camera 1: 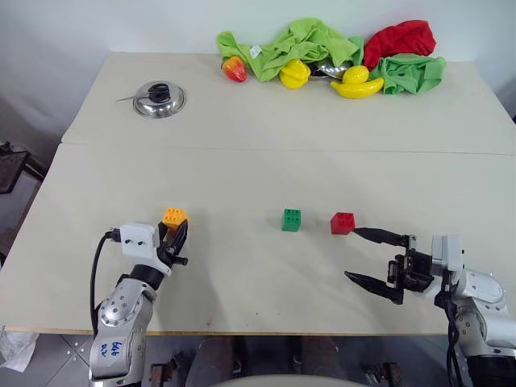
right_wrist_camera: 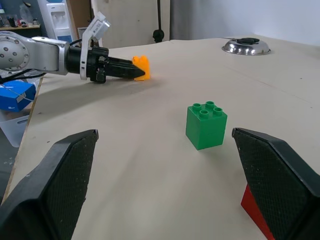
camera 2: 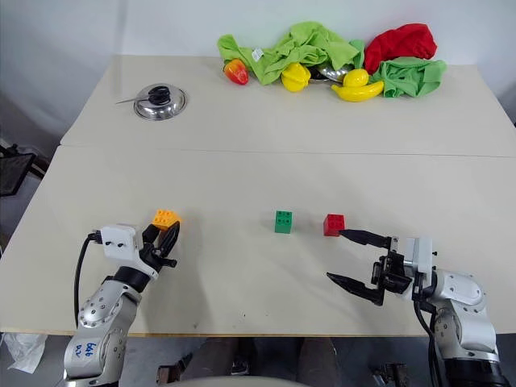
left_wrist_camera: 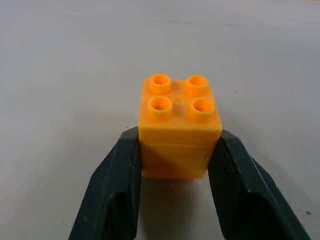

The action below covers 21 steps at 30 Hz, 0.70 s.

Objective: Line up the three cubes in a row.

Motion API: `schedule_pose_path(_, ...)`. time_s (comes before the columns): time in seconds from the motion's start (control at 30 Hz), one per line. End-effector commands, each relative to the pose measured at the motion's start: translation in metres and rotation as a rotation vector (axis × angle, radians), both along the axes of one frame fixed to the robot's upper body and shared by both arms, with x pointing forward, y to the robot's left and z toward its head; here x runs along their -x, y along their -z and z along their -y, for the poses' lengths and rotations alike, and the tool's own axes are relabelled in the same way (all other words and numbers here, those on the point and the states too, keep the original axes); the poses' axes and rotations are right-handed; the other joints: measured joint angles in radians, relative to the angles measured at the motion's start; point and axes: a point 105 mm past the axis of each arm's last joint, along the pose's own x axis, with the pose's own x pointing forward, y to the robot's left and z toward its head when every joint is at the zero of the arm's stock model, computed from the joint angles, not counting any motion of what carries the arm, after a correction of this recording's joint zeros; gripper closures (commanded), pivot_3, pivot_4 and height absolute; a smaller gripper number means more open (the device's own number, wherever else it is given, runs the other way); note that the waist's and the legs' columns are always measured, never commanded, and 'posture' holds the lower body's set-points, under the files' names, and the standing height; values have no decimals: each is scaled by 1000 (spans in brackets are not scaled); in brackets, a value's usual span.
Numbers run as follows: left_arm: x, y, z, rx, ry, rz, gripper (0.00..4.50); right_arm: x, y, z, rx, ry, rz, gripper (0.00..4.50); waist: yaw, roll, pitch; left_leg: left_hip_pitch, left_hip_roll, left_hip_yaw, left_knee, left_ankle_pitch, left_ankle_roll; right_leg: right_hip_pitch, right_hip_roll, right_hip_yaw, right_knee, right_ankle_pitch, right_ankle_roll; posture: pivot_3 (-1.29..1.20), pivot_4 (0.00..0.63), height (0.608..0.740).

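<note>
The orange-yellow cube (camera 1: 174, 216) stands on the table at the near left, and my left gripper (camera 1: 177, 230) is shut on it, one finger (left_wrist_camera: 117, 185) pressed against each side. Near the middle, the green cube (camera 1: 291, 219) stands with the red cube (camera 1: 342, 222) a short way to its right, a small gap between them. My right gripper (camera 1: 351, 254) is open just right of the red cube and points left. Its far fingertip lies close beside that cube, and nothing sits between the fingers.
A metal pot lid (camera 1: 159, 99) lies at the far left. Green cloths (camera 1: 310, 40), a red cloth (camera 1: 399, 39) and toy fruits (camera 1: 355, 83) are bunched along the far edge. A seam (camera 1: 282, 147) runs across the table.
</note>
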Motion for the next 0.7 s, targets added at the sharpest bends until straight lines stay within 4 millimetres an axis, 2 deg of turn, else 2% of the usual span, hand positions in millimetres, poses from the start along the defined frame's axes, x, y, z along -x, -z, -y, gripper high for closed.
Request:
schedule_pose_path(0.03, -2, -26, 17, -84, 245, 141, 3017, 4, -11, 5, 5, 47, 57, 0, 4, 0, 0, 0, 0, 0, 0, 0, 0, 0, 0, 0, 0, 0, 0, 0, 150, 740)
schedule_pose_path(0.1, 0, -40, 31, -132, 497, 204, 3017, 7, -12, 9, 13, 75, 59, 0, 14, 0, 0, 0, 0, 0, 0, 0, 0, -1, 0, 0, 0, 0, 0, 0, 150, 740)
schedule_pose_path(0.17, 2, -48, 35, -172, 703, 216, 3017, 9, -14, 14, 22, 105, 60, 0, 19, 1, 0, 0, 0, 1, 1, 0, -1, -2, -1, 0, 0, -1, -1, 0, 150, 740)
schedule_pose_path(0.27, -6, -49, 34, -295, 965, 174, 3017, 15, -13, 24, 53, 138, 52, 0, 20, 4, -1, 0, -1, 1, 0, 0, -1, -2, -1, 0, 2, -1, -1, 0, 150, 740)
schedule_pose_path(0.33, -20, -45, 35, -372, 1113, 112, 3017, 18, -13, 29, 68, 160, 44, 0, 24, 4, -1, 0, -1, 2, 0, 0, 0, -2, 1, 0, 2, -1, -1, 0, 150, 740)
schedule_pose_path(0.4, -35, -41, 37, -419, 1211, 58, 3017, 21, -15, 31, 75, 179, 44, 0, 23, 4, -1, 0, -1, 3, 0, 0, 0, -2, 3, 0, 1, 0, 0, 0, 150, 740)
schedule_pose_path(0.53, -61, -30, 46, -476, 1288, 5, 3017, 26, -17, 28, 63, 208, 49, 0, 19, 4, -1, 0, -5, 5, 0, 1, 1, -1, 5, 1, 0, 0, 1, 0, 150, 740)
schedule_pose_path(0.7, -67, -17, 57, -525, 1364, -26, 3017, 31, -16, 24, 56, 232, 44, 0, 14, 2, 0, -2, 0, 9, -1, 0, -1, -3, 12, 3, -3, 0, 1, 0, 150, 740)
